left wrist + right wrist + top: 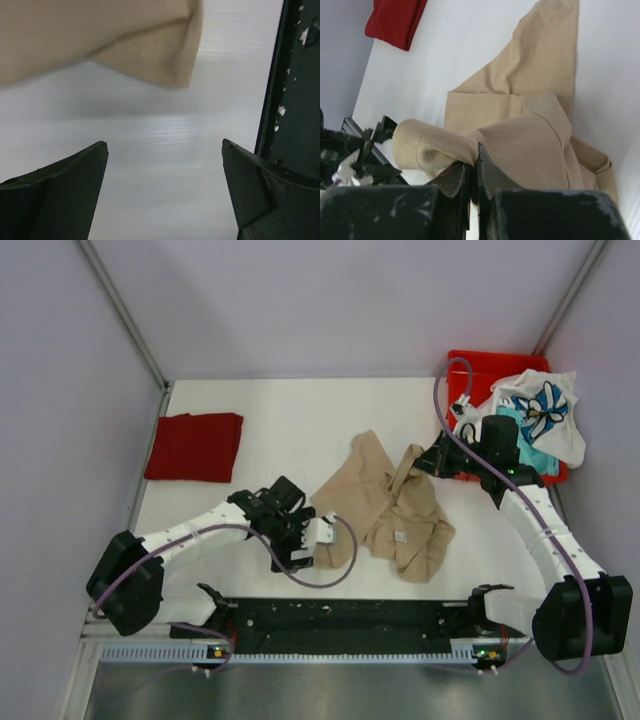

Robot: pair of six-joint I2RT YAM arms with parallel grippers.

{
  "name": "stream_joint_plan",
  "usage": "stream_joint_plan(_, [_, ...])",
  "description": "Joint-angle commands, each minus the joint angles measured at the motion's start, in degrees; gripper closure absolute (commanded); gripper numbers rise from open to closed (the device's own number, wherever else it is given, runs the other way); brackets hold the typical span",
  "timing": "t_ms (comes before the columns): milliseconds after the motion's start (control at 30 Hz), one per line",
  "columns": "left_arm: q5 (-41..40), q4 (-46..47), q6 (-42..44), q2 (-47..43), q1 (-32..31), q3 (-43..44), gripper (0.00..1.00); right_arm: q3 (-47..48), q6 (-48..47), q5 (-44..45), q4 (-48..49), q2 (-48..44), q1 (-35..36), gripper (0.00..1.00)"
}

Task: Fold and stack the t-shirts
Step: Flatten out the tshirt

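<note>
tan shirt [100, 40]: ahead of left gripper [165, 145], blurred, cut by top edge
teal shirt [538, 456]: mostly hidden under white shirt [545, 408]

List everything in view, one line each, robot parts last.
tan shirt: 1, tan, crumpled mid-table
red shirt: 1, dark red, folded, far left of table
white shirt: 1, white with blue print, draped over the bin
teal shirt: 1, teal, in the bin, partly under the white shirt
bin: 1, red, far right corner
table: 1, white, under the shirts
rail: 1, black, near edge
left fingers: 2, black, open and empty, just off the tan shirt's near-left edge
right fingers: 2, black, shut on the tan shirt's far-right edge
</note>
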Motion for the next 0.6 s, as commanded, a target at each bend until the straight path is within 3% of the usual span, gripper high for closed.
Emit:
stream_joint_plan(0, [-6.0,13.6,-4.7,-2.1,-14.0,-5.6,0.01,1.3,-0.7,0.3,2.0,-2.3,0.5,1.0])
stream_joint_plan(67, [-6.6,16.5,-4.2,-0.3,-17.3,-6.1,0.04,1.6,-0.8,0.4,1.7,-2.2,0.5,1.0])
stream_joint_plan(233, [-10.7,23.8,-3.6,4.8,-18.6,-5.4,0.05,1.5,-1.0,0.7,1.0,-2.2,0.5,1.0])
stream_joint_plan(400, [-10.0,24.2,-3.7,7.1,-18.7,-4.6,0.07,1.6,-1.5,0.9,0.5,-2.8,0.6,1.0])
stream_joint_plan(567, [-11.3,23.4,-4.4,12.0,-18.9,-2.4,0.23,2.4,-2.3,1.3,-0.2,-2.7,0.6,1.0])
